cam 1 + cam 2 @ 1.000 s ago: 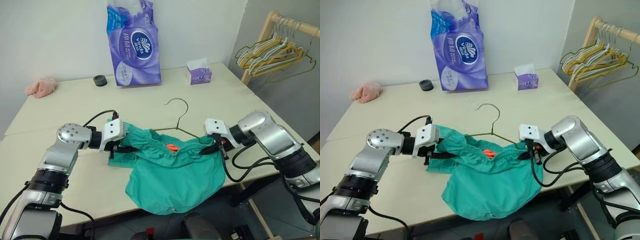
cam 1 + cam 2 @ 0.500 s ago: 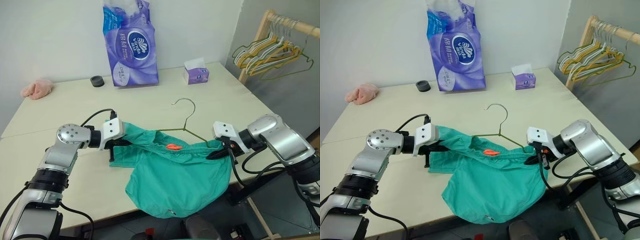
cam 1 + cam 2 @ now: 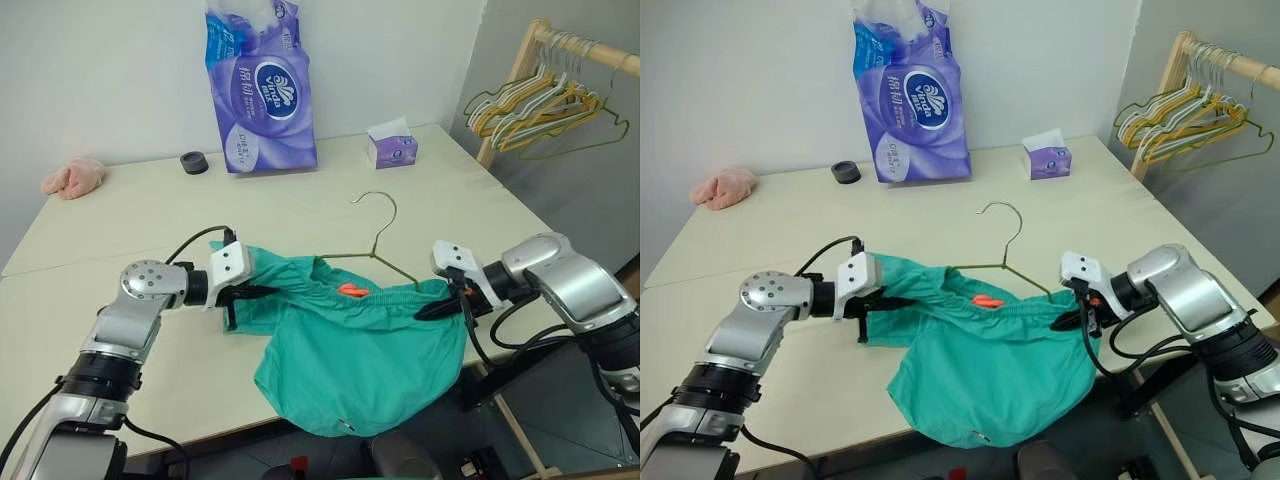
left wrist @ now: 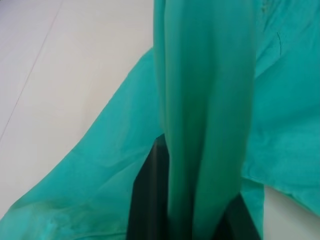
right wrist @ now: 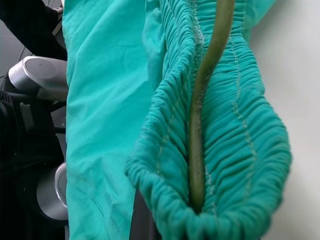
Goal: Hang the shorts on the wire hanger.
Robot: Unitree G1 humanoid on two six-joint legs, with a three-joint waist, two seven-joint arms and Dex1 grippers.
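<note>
Shorts: teal, stretched between both grippers, lower part draping over the table edge. Left gripper clamps leg cloth beside the waistband, right gripper clamps a waistband end. Wire hanger: hook rises between them, arm inside the waistband at the right gripper.

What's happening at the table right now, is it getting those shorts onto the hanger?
Both claws hold the teal shorts, stretched between them at the table front edge. The left claw pinches the leg cloth; the right claw is shut on a waistband end together with the wire hanger. The hanger's hook rises in the air between them, and the legs droop over the edge.
</note>
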